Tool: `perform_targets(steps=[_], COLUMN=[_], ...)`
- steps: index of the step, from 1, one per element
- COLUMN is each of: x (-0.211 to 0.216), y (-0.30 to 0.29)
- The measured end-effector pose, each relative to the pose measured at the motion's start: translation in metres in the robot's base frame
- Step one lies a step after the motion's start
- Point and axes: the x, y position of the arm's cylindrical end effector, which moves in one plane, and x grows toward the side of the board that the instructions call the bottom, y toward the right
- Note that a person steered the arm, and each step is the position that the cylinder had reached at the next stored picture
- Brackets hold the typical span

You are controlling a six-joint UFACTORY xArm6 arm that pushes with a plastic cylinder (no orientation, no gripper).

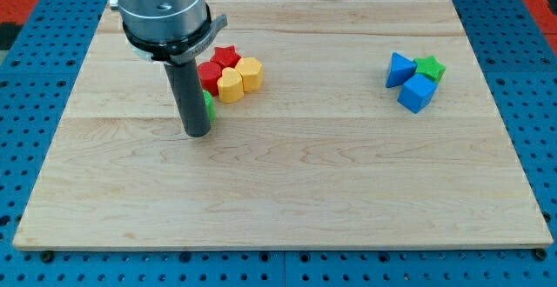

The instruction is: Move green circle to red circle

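Observation:
The green circle (pixel 209 106) is mostly hidden behind my rod; only a sliver of green shows at the rod's right side. The red circle (pixel 210 76) lies just above and right of it, in a cluster with a red star (pixel 227 56), a yellow heart (pixel 231 86) and a yellow hexagon (pixel 251 73). My tip (pixel 197 134) rests on the board directly in front of the green circle, at its lower left, touching or nearly touching it.
A blue triangle-like block (pixel 399 68), a green star (pixel 430 67) and a blue cube (pixel 416 93) sit clustered at the view's right. The wooden board (pixel 287 183) is edged by blue pegboard on all sides.

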Motion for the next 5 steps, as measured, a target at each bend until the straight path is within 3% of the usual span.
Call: perform_targets(steps=[3, 5], x=[-0.005, -0.008], y=[-0.036, 0.021])
